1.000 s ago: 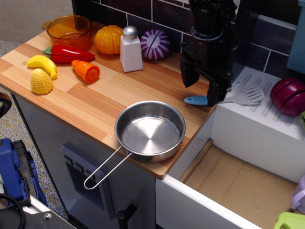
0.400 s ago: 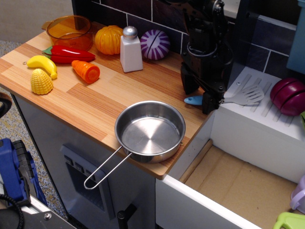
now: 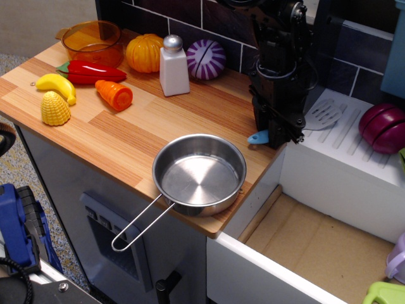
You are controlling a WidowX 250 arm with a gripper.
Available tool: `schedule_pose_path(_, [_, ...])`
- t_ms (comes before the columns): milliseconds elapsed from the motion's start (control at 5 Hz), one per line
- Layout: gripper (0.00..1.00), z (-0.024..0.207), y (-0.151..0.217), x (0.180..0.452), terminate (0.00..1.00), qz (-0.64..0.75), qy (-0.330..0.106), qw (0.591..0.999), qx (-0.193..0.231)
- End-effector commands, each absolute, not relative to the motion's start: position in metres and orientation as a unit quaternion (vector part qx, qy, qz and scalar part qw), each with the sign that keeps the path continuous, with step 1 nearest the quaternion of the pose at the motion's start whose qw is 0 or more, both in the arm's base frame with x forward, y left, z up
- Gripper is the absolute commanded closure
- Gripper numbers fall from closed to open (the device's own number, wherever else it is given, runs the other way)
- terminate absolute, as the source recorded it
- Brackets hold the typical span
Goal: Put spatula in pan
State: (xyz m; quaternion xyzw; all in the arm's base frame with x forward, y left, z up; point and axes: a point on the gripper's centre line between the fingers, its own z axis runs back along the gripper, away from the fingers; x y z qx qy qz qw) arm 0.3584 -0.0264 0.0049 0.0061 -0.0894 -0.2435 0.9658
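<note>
The spatula lies across the counter's right edge, its light blue handle tip poking out to the left of the fingers and its pale slotted head tilted up over the white drain board. My black gripper stands upright over the handle with its fingers closed around it. The steel pan sits empty at the counter's front edge, to the front-left of the gripper, with its wire-loop handle hanging out over the edge.
Behind stand a white salt shaker, a purple onion, a pumpkin and an orange bowl. A red pepper, carrot, banana and corn lie left. The white drain board holds a red cabbage.
The gripper has come down onto the spatula's handle and closed from open. The spatula's head has tilted up and shifted a little left.
</note>
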Motion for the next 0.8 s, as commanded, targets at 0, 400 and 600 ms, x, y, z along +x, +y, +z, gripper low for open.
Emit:
schedule_pose_path(0, [1.0, 0.027, -0.023, 0.347, 0.0, -0.237, -0.058, 0.97, 0.013])
schedule_pose_path(400, [1.0, 0.065, -0.022, 0.333, 0.0, -0.254, 0.004, 0.967, 0.012])
schedule_pose_path(600, [1.0, 0.082, -0.018, 0.34, 0.0, -0.287, 0.018, 0.958, 0.005])
